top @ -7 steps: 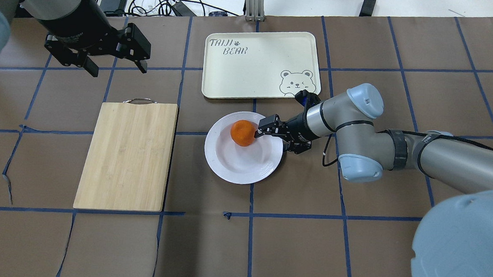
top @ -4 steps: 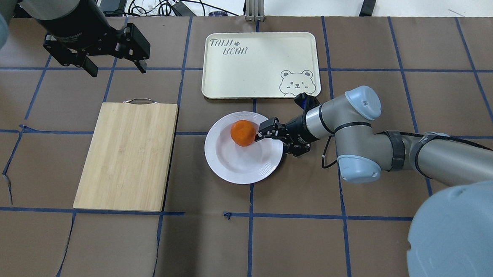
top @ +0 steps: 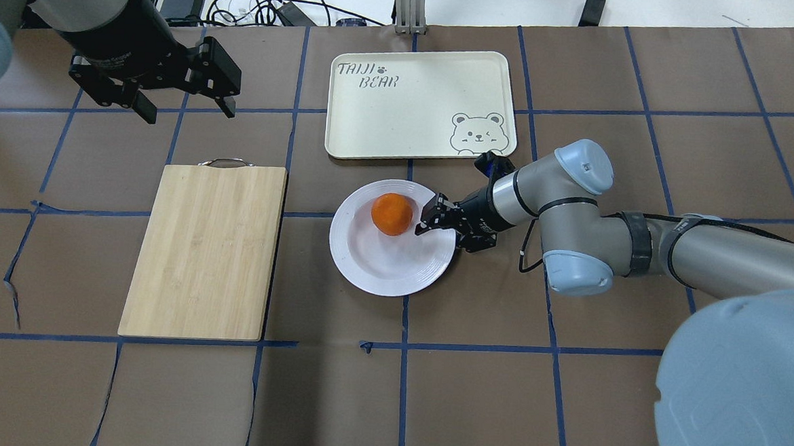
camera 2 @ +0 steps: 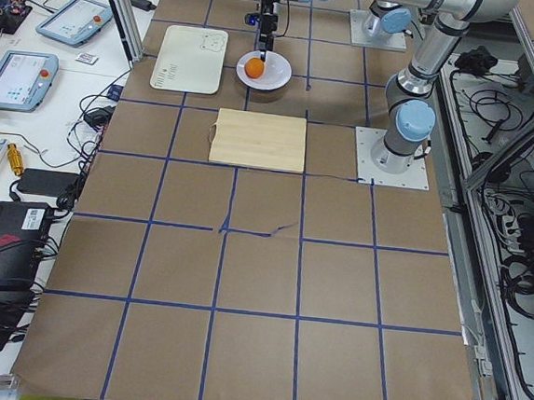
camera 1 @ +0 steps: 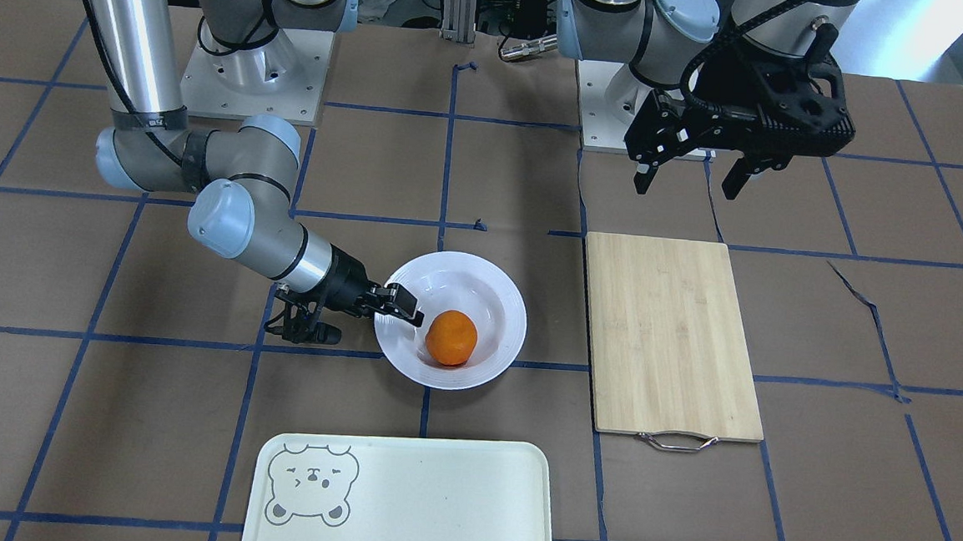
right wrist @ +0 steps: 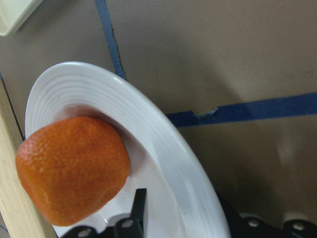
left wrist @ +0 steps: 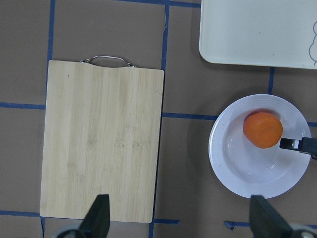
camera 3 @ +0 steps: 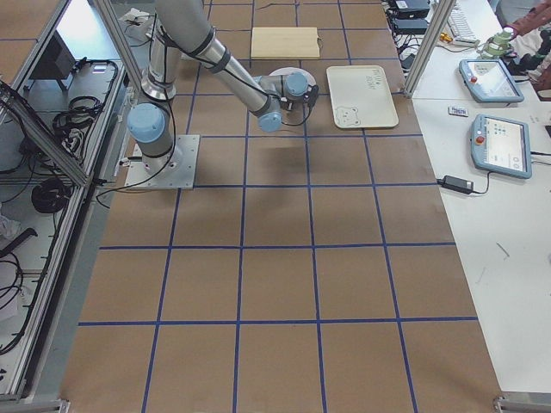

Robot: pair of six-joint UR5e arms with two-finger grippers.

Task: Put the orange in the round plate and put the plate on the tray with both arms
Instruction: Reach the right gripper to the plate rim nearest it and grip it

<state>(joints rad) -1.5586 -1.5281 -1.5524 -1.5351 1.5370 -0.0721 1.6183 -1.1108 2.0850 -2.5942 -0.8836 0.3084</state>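
The orange [top: 392, 214] lies inside the round plate [top: 381, 270], toward the side nearest the tray [top: 416, 108]; nothing touches it. My right gripper [top: 426, 216] is closing at the plate's right rim, one finger [right wrist: 134, 213] above the sunken centre and the other below the rim. In the front view the same gripper [camera 1: 402, 309] sits at the plate's [camera 1: 481, 283] left rim, a short gap from the orange [camera 1: 451, 337]. My left gripper [top: 189, 111] hangs open and empty high above the table, beyond the cutting board.
A bamboo cutting board [top: 205, 250] with a metal handle lies left of the plate. The tray [camera 1: 434, 502] holds nothing and lies just beyond the plate, a narrow strip of brown table between them. Cables and boxes lie past the far edge.
My right gripper has begun to close at the plate's right rim, leaving the orange at rest in the plate. The left arm has stayed still.
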